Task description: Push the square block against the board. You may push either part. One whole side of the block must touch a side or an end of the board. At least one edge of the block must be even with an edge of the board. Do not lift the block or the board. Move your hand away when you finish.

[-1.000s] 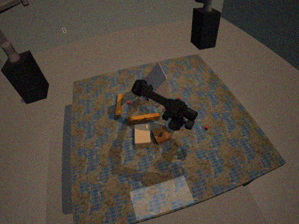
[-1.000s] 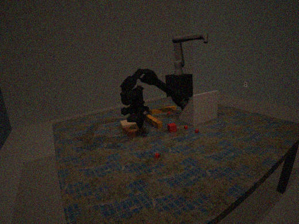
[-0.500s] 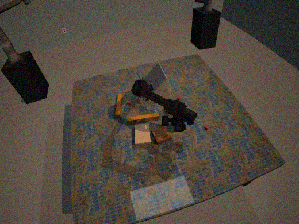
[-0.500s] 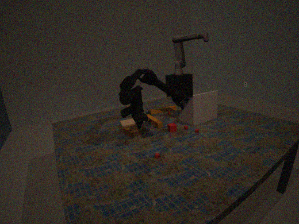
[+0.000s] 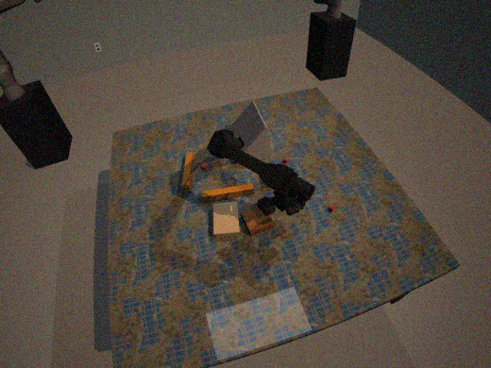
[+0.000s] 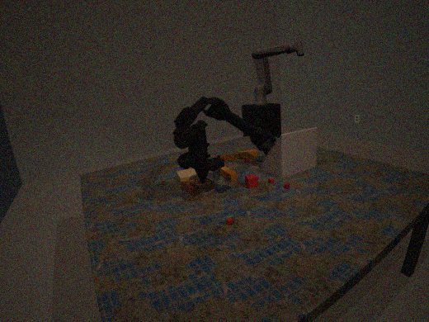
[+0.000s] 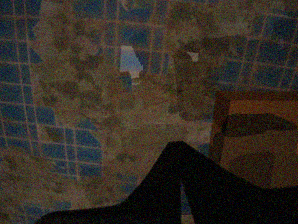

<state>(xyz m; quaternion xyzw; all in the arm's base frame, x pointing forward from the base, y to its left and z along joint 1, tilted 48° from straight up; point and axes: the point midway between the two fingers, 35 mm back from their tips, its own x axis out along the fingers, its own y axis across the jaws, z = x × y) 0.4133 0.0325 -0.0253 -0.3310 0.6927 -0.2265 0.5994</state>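
A brown wooden block (image 5: 255, 224) (image 6: 189, 187) (image 7: 242, 167) lies turned at an angle beside a pale piece (image 5: 226, 222) (image 6: 186, 174). Which is the square block and which the board is hard to tell. In the top view their near corners are close, with a narrow gap widening toward the front; contact is unclear. My gripper (image 6: 203, 180) (image 7: 175, 148) is shut and empty, pointing down close beside the brown block. The block is right of the fingertips in the wrist view. In the top view the fingertips are hidden by the dark arm.
An orange bar (image 5: 228, 192) (image 6: 228, 173) lies just behind the pale piece; another orange bar (image 5: 188, 172) (image 6: 239, 154) lies farther left. A red cube (image 6: 252, 181) and small red pieces (image 5: 331, 208) (image 6: 229, 221) lie around. A pale upright panel (image 5: 250, 125) (image 6: 303, 153) stands near the arm's base.
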